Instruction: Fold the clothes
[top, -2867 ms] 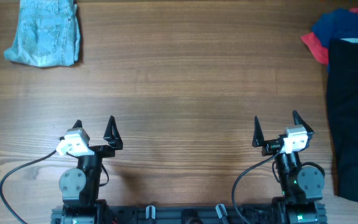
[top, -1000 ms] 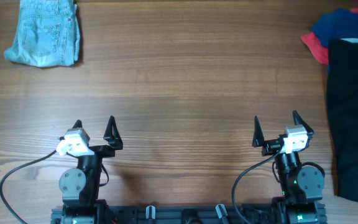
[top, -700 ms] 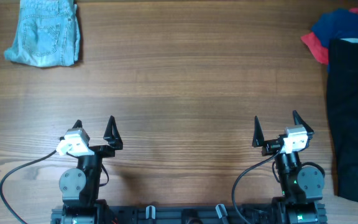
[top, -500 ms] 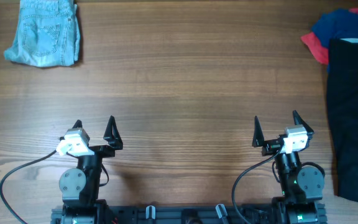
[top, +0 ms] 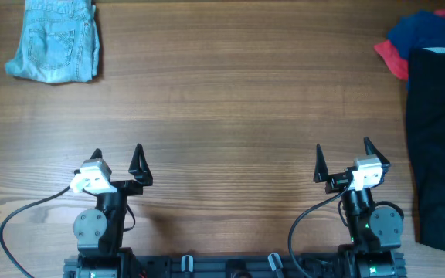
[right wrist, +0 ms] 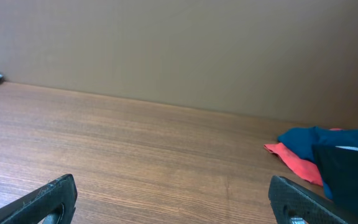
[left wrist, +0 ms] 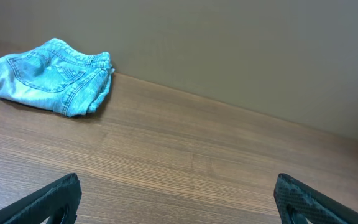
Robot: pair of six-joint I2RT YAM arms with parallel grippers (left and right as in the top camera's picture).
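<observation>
Right now my left end effector (top: 117, 150) and right end effector (top: 343, 144) are both spread wide and empty at the worktop's (top: 230, 108) near edge. The denim shorts (top: 55, 40) lie far-left. The black garment (top: 443, 147) is bunched against the dark blue garment (top: 419, 31) and red garment (top: 391, 58) far-right. A deep pinch there could drag all three together.

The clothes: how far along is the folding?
The denim shorts sit in a compact bundle at the far left, possibly folded. Nothing is in hand: the left hand and right hand are both open and empty. The black garment, dark blue one and red one lie piled at the right, left to fold.
</observation>
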